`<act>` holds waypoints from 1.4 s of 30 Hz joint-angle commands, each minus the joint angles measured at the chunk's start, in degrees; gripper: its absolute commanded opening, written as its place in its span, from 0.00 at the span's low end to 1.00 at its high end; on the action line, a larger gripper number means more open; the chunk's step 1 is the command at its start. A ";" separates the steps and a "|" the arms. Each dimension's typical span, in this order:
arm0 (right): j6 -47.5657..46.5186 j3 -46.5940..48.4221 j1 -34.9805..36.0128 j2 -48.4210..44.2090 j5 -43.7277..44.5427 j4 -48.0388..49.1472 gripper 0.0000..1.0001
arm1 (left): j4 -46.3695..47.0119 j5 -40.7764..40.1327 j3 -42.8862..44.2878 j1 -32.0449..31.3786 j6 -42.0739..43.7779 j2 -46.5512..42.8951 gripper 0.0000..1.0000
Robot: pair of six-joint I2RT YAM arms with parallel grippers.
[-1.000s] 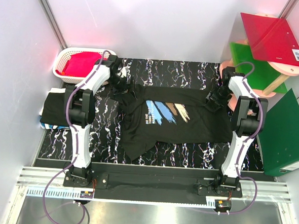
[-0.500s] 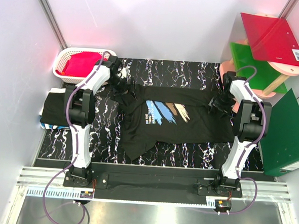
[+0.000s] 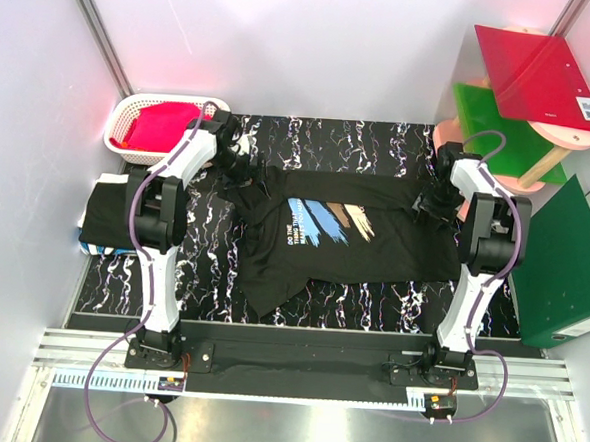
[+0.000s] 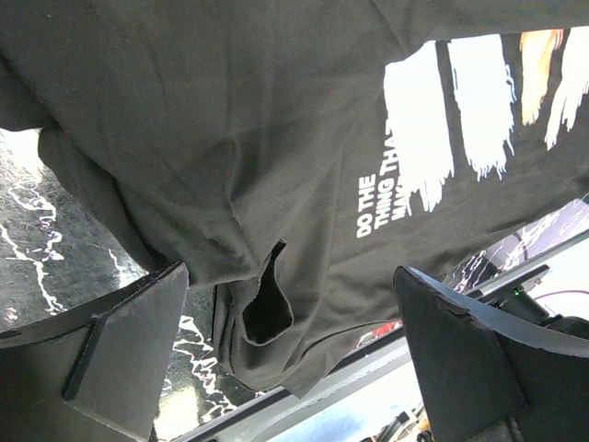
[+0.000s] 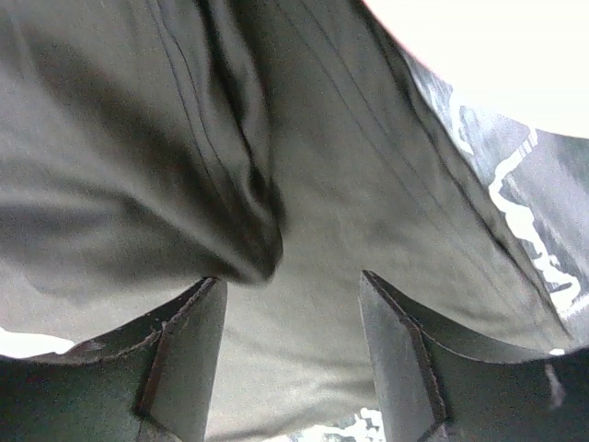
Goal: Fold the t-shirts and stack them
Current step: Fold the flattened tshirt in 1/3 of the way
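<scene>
Black cotton t-shirt (image 3: 344, 239) sprawls mid-frame on the bench (image 3: 380, 146), its length running left to right. The left pincer (image 3: 249, 181) gapes wide over its left end and the right pincer (image 3: 423, 205) is part-open over its right end, both empty.

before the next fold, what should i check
1. left gripper open over the shirt's left side: ok
2. right gripper jaws apart over the right edge, no cloth pinched: ok
3. printed t-shirt lying flat: not ok, left side bunched
4. print facing up: ok
5. folded pile at the table's left edge, apart from this shirt: ok
</scene>
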 commanded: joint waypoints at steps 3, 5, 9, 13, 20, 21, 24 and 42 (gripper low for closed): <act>2.01 2.77 -2.03 3.58 1.67 3.92 0.48 | 0.20 0.29 0.09 -0.18 0.89 -4.04 0.99; 2.18 3.30 -2.03 4.02 1.23 4.54 0.22 | 0.11 0.28 -0.09 -0.18 0.89 -4.30 0.99; 2.62 4.09 -2.03 4.72 -0.09 4.89 0.00 | -0.24 0.02 -0.44 -0.18 0.98 -4.48 0.99; 2.88 2.86 -2.12 2.36 -0.36 4.89 0.00 | -0.16 0.02 -0.53 -0.18 0.89 -4.48 0.99; 1.22 0.75 -2.03 -4.33 5.70 3.66 0.00 | -0.24 0.55 0.17 -0.26 0.63 -3.43 0.99; 0.87 0.58 -2.03 -5.46 7.27 3.49 0.00 | -0.16 0.72 0.43 -0.35 0.54 -3.34 0.99; 0.25 0.31 -2.03 -7.40 10.17 3.22 0.00 | -0.24 0.98 0.96 -0.53 0.54 -2.72 0.99; -8.00 5.76 -2.03 1.64 28.03 3.14 0.00 | -0.24 0.90 -0.62 -0.70 1.25 -4.48 0.99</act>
